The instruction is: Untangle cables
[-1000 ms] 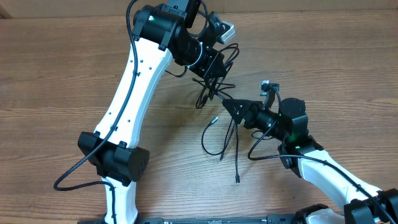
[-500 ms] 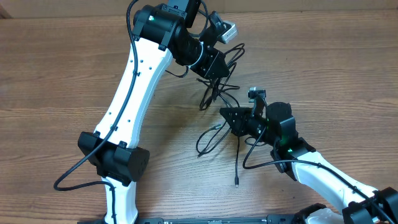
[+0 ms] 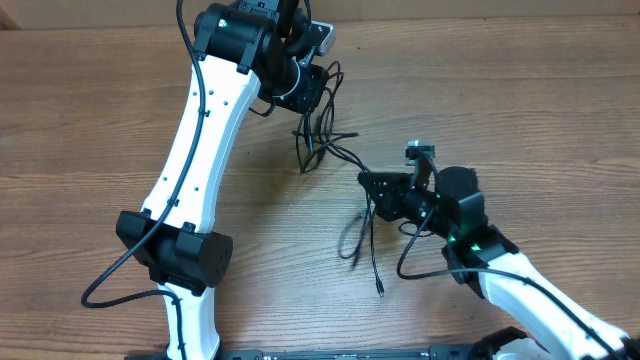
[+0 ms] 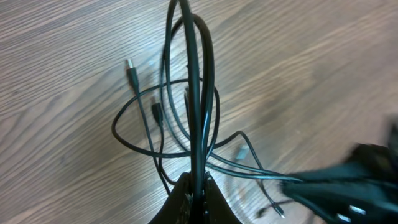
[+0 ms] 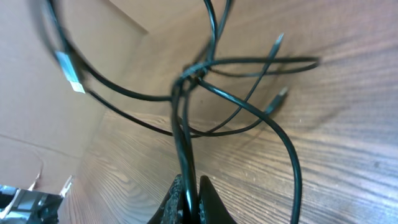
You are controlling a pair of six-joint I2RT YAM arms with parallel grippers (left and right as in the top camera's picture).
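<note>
The cables (image 3: 312, 141) are thin black cords tangled between my two grippers, over the middle of the wooden table (image 3: 90, 120). At the back my left gripper (image 3: 312, 88) is shut on a bundle of strands (image 4: 200, 93), which hang in loops with small plug ends (image 4: 131, 66). To the right, my right gripper (image 3: 366, 181) is shut on a few strands that lead up to a knot (image 5: 193, 71). Below the right gripper a loop (image 3: 353, 236) and a loose end with a plug (image 3: 381, 291) hang in the air. A taut strand joins the two grippers.
The left arm (image 3: 195, 150) reaches from the front left across to the back. From the front right corner, the right arm (image 3: 520, 285) comes in with its own thick wire (image 3: 420, 268). A plain brown panel (image 5: 56, 124) stands beyond the table's far edge.
The right gripper closed on a few strands and barely moved. The left gripper carried its bundle left and towards the back, stretching the cords between the two grippers.
</note>
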